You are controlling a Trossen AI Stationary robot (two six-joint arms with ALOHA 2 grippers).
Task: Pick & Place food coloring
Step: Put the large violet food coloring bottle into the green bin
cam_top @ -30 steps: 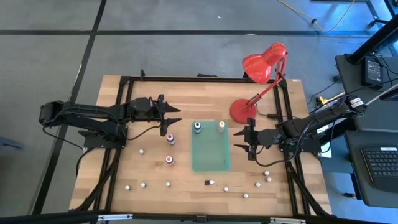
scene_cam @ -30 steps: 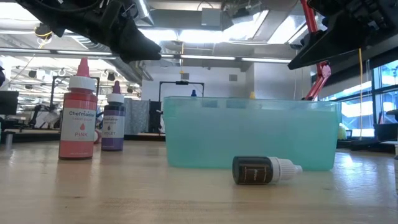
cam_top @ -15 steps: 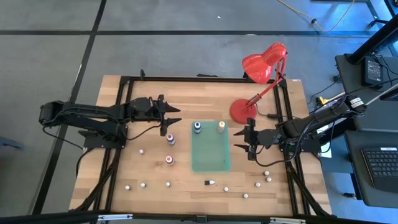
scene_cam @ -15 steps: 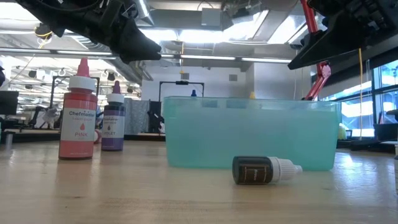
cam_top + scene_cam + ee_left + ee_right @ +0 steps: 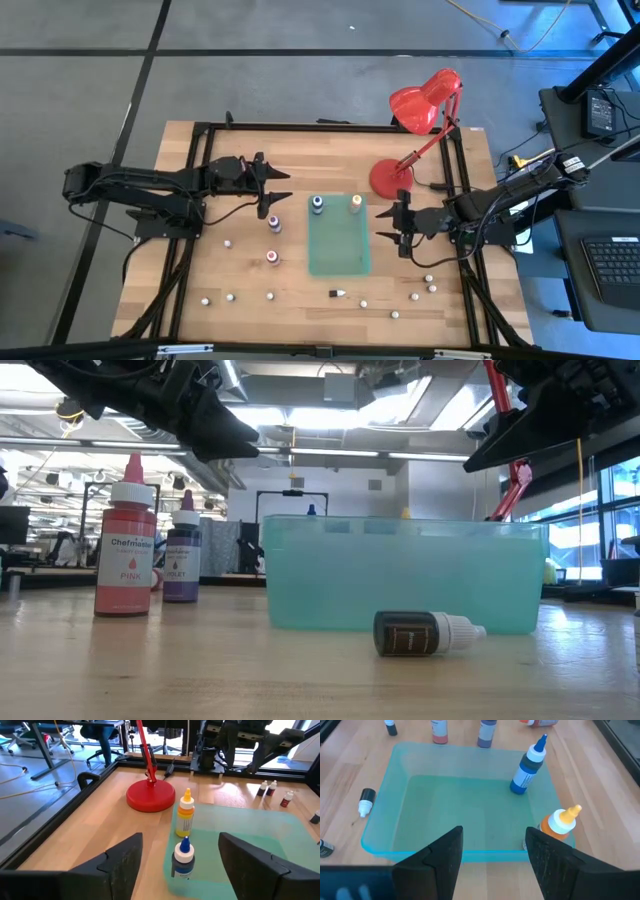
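The food coloring is a set of small squeeze bottles with pointed dropper caps, scattered over a pale wooden table (image 5: 240, 290). Two of them stand upright inside a translucent green bin (image 5: 338, 250), both against its far wall: a blue bottle (image 5: 317, 205) with a white collar and blue tip toward the left, and an orange-yellow bottle (image 5: 355, 203) with a white collar toward the right. From the right wrist view the bin's floor shows bare apart from these two.

Left of the bin, out on the wood, stand a purple bottle (image 5: 273, 222) and, nearer, a pink bottle (image 5: 271, 257); in the low view the pink one carries a white label and a pink cone tip, with the purple one a little behind it. A dark bottle (image 5: 339, 294) with a white cap lies on its side just near of the bin. More tiny bottles sit along the near edge of the table, too small to tell their colours from above.

The left gripper (image 5: 281, 186) hangs above the table to the far left of the bin, its two fingers spread apart with nothing between them. The right gripper (image 5: 385, 226) hangs just right of the bin, fingers likewise spread and empty.

A red desk lamp (image 5: 412, 130) stands at the far right, its round base just beyond the right gripper.
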